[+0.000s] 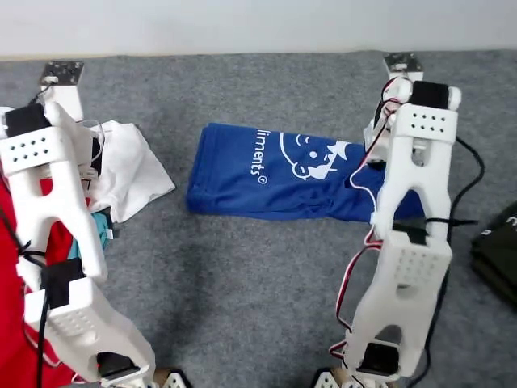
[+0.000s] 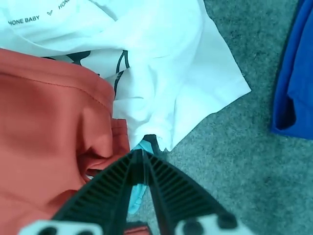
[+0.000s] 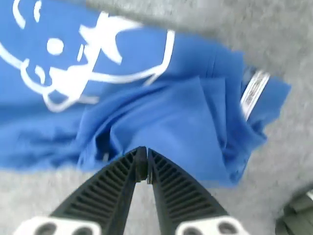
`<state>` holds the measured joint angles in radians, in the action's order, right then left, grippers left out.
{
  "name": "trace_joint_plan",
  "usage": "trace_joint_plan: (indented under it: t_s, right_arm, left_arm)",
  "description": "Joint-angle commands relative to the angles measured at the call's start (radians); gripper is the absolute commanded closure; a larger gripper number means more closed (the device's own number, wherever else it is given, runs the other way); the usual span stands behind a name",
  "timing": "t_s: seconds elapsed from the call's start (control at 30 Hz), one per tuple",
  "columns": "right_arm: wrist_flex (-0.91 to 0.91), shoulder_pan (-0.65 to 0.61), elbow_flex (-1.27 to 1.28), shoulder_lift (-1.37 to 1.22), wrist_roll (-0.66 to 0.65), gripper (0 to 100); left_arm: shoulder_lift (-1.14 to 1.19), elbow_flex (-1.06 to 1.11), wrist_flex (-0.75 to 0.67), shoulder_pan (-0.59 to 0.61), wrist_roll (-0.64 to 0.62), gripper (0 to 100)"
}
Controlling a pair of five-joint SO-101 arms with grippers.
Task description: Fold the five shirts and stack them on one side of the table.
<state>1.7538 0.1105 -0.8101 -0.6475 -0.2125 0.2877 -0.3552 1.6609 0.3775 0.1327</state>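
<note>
**While Over the Shirts, Both Claws Pinched Shut**

While looking down at the grey desk (image 1: 242, 291), find the blue shirt (image 1: 275, 174) lying long and flat near the middle, white drawing facing up. One end hidden behind the right arm (image 1: 412, 242). Look there for the right claw (image 3: 142, 159): clenched tight, tips right at the near edge of the blue shirt, close to the end with the little white neck tag (image 3: 254, 90). Blue cloth bunched into soft wrinkles just past the tips. Cannot tell about any cloth caught between them.

Over on the left side, see the white shirt (image 1: 129, 174), crumpled, with black print on it, well apart from the blue one. Touching it, the red shirt (image 2: 49, 147), spread out at the left edge of the desk beneath the left arm (image 1: 56, 202). Peeking out beside the white and the red, a small bit of teal cloth (image 1: 101, 226). Look for the left claw (image 2: 143, 155) right there: clenched tight too, tips pointing at the spot with white, red and teal all close together. Cannot tell about touching.

Far over at the right edge of the desk, spot a dark folded cloth (image 1: 499, 250), apart from the blue shirt.
</note>
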Motion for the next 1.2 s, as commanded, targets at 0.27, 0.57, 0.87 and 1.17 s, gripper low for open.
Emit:
trace_joint_plan:
  t_s: [0.27, 0.57, 0.87, 1.17]
  right_arm:
    - [-0.002, -0.076, 0.307, 0.165, -0.107, 98.8]
    - [-0.105, -0.166, 0.305, 0.036, -0.106, 98.8]
    - [-0.249, -0.239, 0.305, -0.042, -0.112, 98.8]
    - [-0.151, -0.251, 0.161, -0.024, -0.112, 98.8]
  left_arm:
    - [-0.058, -0.002, -0.021, -0.008, -0.009, 100]
    - [-0.052, -0.002, -0.014, -0.006, -0.009, 100]
    - [-0.049, 0.012, -0.023, -0.006, -0.009, 100]
    - [-0.049, 0.113, -0.078, -0.006, -0.005, 100]
